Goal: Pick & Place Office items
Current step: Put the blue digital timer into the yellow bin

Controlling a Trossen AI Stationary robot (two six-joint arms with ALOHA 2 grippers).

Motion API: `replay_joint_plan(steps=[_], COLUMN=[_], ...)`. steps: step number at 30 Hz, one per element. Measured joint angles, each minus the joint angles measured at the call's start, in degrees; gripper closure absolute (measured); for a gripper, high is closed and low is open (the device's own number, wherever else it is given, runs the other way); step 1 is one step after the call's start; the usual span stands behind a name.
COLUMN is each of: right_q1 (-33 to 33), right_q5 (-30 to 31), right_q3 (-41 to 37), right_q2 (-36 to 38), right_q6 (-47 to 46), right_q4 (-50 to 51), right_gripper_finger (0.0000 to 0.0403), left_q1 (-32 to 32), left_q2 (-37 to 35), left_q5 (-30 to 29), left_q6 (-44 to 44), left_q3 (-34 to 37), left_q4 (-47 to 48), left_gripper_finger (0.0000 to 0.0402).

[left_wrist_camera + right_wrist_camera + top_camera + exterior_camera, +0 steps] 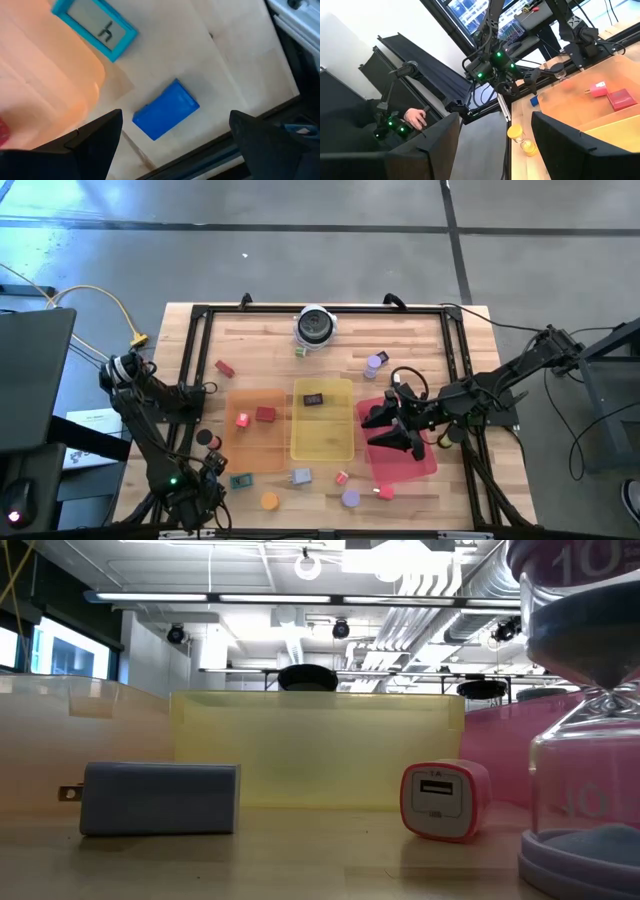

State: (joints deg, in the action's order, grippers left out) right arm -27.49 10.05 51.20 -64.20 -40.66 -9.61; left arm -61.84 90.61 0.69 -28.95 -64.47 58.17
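Observation:
My left gripper (172,145) is open at the table's near left corner (212,464), hovering over a blue block (166,108) that lies flat on the wood between its fingers, untouched. A teal-framed piece (95,25) lies beside the orange tray (45,85). My right gripper (392,430) is open and empty over the red tray (420,465). Its wrist view looks level across the table. A pink piece (243,419) and a red block (265,414) lie in the orange tray. A black piece (313,399) lies in the yellow tray (322,442).
Loose pieces lie along the near edge: a grey charger (160,798), a pink charger (445,800), a purple hourglass (590,740), an orange hourglass (269,501) and a teal piece (241,480). A silver-and-black round object (315,326) sits at the far edge. A black frame (190,350) borders the table.

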Motion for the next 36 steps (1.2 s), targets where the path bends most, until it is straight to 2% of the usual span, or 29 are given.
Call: replay_joint_plan(steps=[14, 23, 36], right_q1=[0.0, 0.0, 0.0], right_q5=[0.6, 4.6, 7.1], right_q3=[0.0, 0.0, 0.0], right_q2=[0.0, 0.0, 0.0], right_q6=[-1.2, -2.0, -4.5], right_q4=[0.0, 0.0, 0.0], right_gripper_finger=[0.0165, 0.0165, 0.0165], left_q1=[-4.8, -5.0, -6.0], left_q2=[0.2, 0.2, 0.0], left_q5=[-0.4, -0.6, -0.6], left_q6=[-2.9, -3.7, 9.5], left_q3=[5.7, 9.3, 11.4], left_q4=[-8.9, -10.1, -9.0], left_gripper_finger=[0.0043, 0.0043, 0.0043])
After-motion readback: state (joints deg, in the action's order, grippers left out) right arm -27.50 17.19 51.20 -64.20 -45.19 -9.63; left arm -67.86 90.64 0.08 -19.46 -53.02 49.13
